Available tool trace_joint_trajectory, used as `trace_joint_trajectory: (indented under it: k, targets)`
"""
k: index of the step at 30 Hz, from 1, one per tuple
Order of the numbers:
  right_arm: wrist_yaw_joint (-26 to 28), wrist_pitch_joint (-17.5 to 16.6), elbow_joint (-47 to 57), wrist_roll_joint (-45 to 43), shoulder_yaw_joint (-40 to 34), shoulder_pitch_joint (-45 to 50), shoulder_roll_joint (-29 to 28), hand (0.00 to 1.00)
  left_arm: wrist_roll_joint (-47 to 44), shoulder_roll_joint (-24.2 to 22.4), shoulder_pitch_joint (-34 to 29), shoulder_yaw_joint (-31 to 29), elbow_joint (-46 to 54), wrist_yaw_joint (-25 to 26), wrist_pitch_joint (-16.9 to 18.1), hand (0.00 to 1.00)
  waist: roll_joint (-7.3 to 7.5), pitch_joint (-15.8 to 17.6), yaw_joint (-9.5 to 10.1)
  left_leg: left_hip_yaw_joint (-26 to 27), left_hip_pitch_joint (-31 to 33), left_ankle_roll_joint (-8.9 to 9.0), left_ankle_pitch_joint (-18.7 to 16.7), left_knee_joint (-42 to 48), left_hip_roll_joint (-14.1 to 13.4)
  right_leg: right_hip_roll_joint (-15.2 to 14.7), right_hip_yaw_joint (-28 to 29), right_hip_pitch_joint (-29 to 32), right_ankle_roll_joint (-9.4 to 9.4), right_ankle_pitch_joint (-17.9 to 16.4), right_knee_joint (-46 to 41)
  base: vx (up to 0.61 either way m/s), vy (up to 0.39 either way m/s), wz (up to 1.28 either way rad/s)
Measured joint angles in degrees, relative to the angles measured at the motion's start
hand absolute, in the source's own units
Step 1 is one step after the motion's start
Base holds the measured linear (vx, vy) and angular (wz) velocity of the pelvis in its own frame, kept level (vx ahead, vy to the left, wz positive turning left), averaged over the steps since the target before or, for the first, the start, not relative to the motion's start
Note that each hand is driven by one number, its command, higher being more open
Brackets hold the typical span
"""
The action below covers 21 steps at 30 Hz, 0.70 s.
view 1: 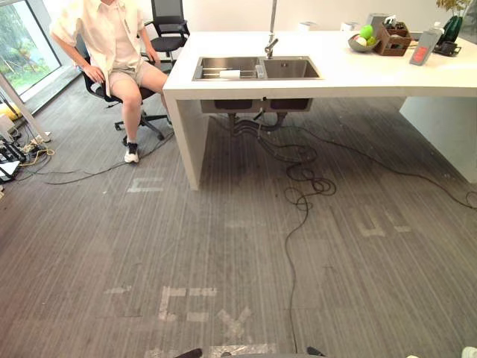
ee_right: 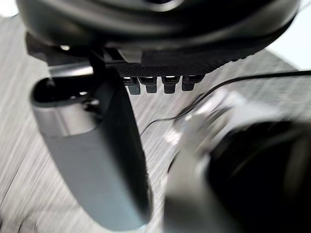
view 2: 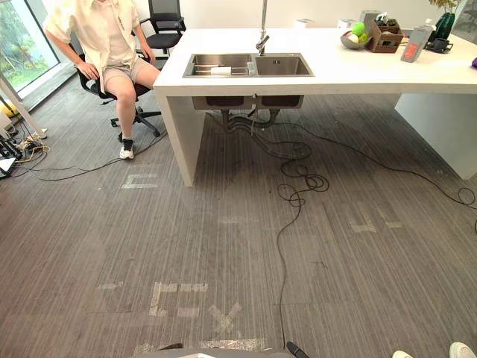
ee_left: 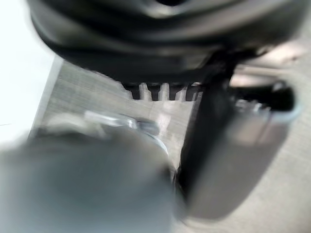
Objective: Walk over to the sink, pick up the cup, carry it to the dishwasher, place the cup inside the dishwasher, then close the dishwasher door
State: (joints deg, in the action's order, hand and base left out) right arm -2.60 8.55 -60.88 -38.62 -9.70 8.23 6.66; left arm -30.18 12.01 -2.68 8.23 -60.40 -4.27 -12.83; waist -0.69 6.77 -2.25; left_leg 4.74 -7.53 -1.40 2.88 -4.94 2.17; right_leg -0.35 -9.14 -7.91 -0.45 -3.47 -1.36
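Note:
A steel double sink (view 1: pixel 257 68) with a tall tap (view 1: pixel 271 45) is set into a white counter (view 1: pixel 335 74), some way ahead across the floor. A small white thing (view 1: pixel 229 74) lies in the sink's left basin; I cannot tell whether it is the cup. My left hand (ee_left: pixel 160 29) hangs over the grey floor with its fingers (ee_left: pixel 158 91) relaxed, its thumb (ee_left: pixel 233 155) standing apart, and nothing in it. My right hand (ee_right: pixel 160 29) hangs the same way, thumb (ee_right: pixel 92 160) out, holding nothing.
A person (view 1: pixel 112 45) sits on a black office chair (view 1: pixel 100 88) at the counter's left end. Black cables (view 1: pixel 302 179) trail over the floor from under the sink. A fruit bowl (view 1: pixel 363 41), a wooden box (view 1: pixel 393 39) and a bottle (view 1: pixel 425 45) stand on the counter's right part.

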Motion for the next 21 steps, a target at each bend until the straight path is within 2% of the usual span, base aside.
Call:
trace_joint_trajectory:
  k: [6, 10, 12, 14, 17, 21]
  targets:
    - [0.3, -0.2, 5.7, -0.3, 1.3, -10.2, -0.3, 1.00, 0.5, -4.6, 5.2, 3.5, 8.0, 0.2, -1.1, 1.00, 0.08, 2.4, 0.16, -1.3, 1.0, -0.01, 0.6, 0.0, 0.2, -0.2, -1.8, 0.1, 0.30, 0.1, 0.5, 0.01, -0.013, 0.13]
    - [0.5, -1.0, 9.1, -0.6, 1.2, -12.5, -0.1, 1.00, -0.7, -4.6, 6.5, 3.5, 9.5, 0.7, -0.1, 1.00, -0.03, 2.7, 0.09, -1.9, 1.0, 0.28, 0.7, 0.1, 0.2, -0.3, -3.0, -0.2, 1.06, -0.4, 0.2, 0.01, -0.028, 0.15]
    - [0.4, -1.8, 9.8, -0.5, 1.2, -12.5, -0.1, 1.00, 1.3, -4.4, 6.4, 3.5, 11.5, 3.4, 1.0, 1.00, -0.02, 2.8, 0.14, -2.4, 0.9, 1.24, 0.6, 0.1, 0.2, -0.4, -3.6, -0.3, 1.61, -0.8, -0.4, 0.02, -0.027, 0.19]
    - [-0.3, -2.7, 9.8, -0.1, 1.2, -12.0, -0.2, 1.00, 9.8, -4.1, 6.2, 3.5, 13.2, 6.2, 1.1, 1.00, -0.05, 2.8, 0.14, -2.3, 0.8, 2.12, 0.4, 0.1, 0.2, -0.6, -3.7, -0.2, 1.97, -1.1, -1.1, 0.00, -0.008, 0.04]
    - [-1.0, -3.3, 9.8, 1.2, 1.2, -11.7, -0.2, 1.00, 16.6, -4.2, 6.2, 3.5, 13.4, 9.8, 1.3, 1.00, 0.00, 2.9, 0.08, -2.1, 0.7, 2.15, 0.4, 0.1, 0.2, -0.8, -3.7, 0.0, 2.00, -1.4, -1.7, 0.00, 0.000, 0.00]
    - [0.2, -3.4, 9.8, 7.4, 1.4, -10.1, -0.2, 1.00, 30.3, -4.1, 5.4, 3.5, 14.5, 17.4, 3.0, 1.00, 0.09, 3.1, 0.13, -1.8, 0.8, 2.13, 0.4, 0.0, 0.5, -1.0, -3.7, 0.1, 1.38, -1.9, -2.1, -0.05, -0.008, 0.00]
